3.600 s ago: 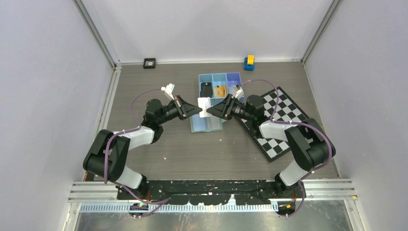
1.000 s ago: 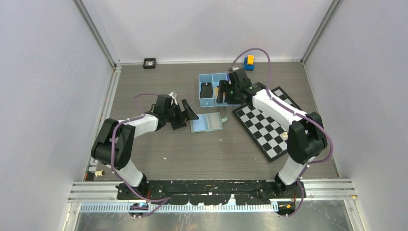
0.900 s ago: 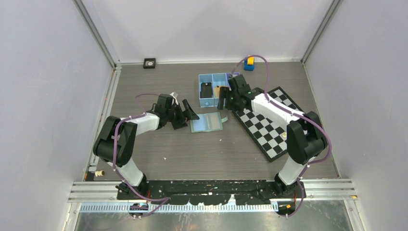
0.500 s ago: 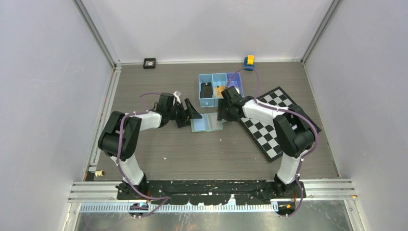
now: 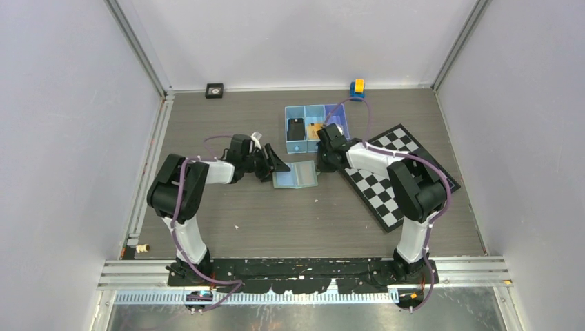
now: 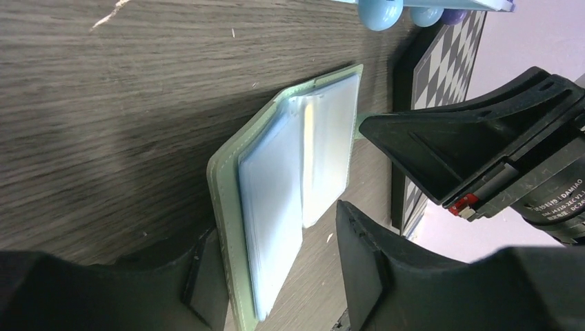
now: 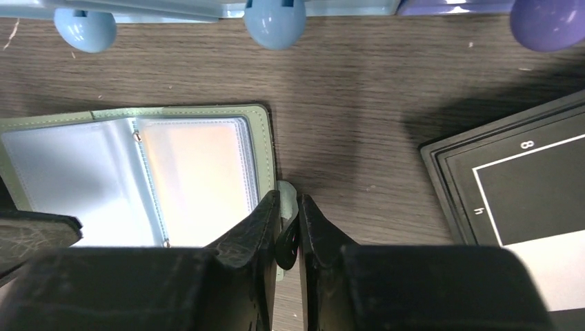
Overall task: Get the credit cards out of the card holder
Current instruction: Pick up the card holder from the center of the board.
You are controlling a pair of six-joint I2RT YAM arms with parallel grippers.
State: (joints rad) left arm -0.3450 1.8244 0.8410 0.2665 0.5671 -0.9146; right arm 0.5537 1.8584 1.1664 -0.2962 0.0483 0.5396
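Note:
The sage-green card holder (image 5: 296,176) lies open on the table, pale blue sleeves up. My left gripper (image 5: 278,165) is at its left edge. In the left wrist view its jaws (image 6: 272,224) stand apart around the card holder (image 6: 290,158), the green cover and sleeves between them. My right gripper (image 5: 320,163) is at the right edge. Its fingers (image 7: 288,210) are pinched on the short side tab (image 7: 286,192) of the card holder (image 7: 138,165). A black credit card (image 5: 295,129) and a gold-orange credit card (image 5: 316,131) lie in the blue tray (image 5: 310,107).
A chessboard (image 5: 393,176) lies right of the card holder, its black edge (image 7: 448,179) close to my right fingers. The tray's round feet (image 7: 274,21) are just beyond the holder. A blue-and-yellow block (image 5: 357,88) and a small black square (image 5: 214,89) sit at the back wall.
My right arm came back from the tray to the card holder's right edge and closed on its tab. The left gripper slid up to the left edge and its jaws narrowed.

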